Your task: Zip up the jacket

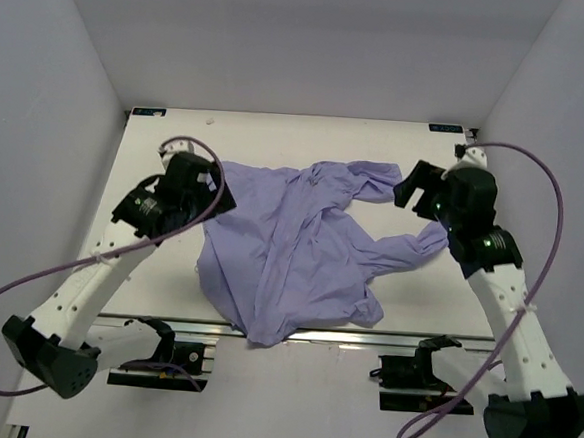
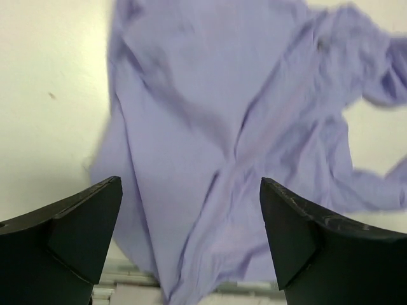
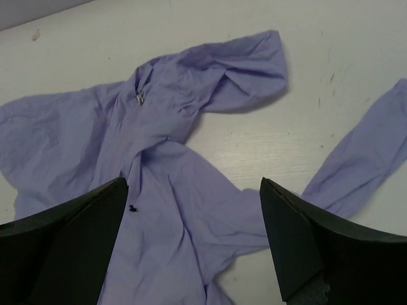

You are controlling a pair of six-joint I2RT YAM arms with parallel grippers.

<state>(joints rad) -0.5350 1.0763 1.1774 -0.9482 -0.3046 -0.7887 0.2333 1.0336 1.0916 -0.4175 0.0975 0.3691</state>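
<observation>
The jacket [image 1: 290, 244] lay crumpled in the middle of the white table [image 1: 148, 269], lavender and heavily creased, with its lowest fold reaching the near edge between the two arm bases. One sleeve [image 1: 410, 249] stretched out to the robot's right, and its end ran up against the right arm. Another bunched part [image 1: 370, 179] curled toward the far right.

The left gripper [image 1: 212, 188] was at the jacket's left edge. In its wrist view the left gripper [image 2: 191, 184] was spread wide, its two dark fingers [image 2: 76, 222] well apart, the cloth below them and nothing pinched.

Over on the other side, the right gripper [image 1: 414, 188] sat just beside the bunched part. Its own camera showed the right gripper [image 3: 194, 184] splayed too and gripping nothing, with the jacket [image 3: 178, 190] in the gap between its fingers. A small metal glint [image 3: 138, 97] showed in the folds near the top of the garment, and a tiny dark speck [image 3: 132, 208] lower down; I could not tell what either was. A purple cable [image 1: 548, 217] looped off the right arm.
</observation>
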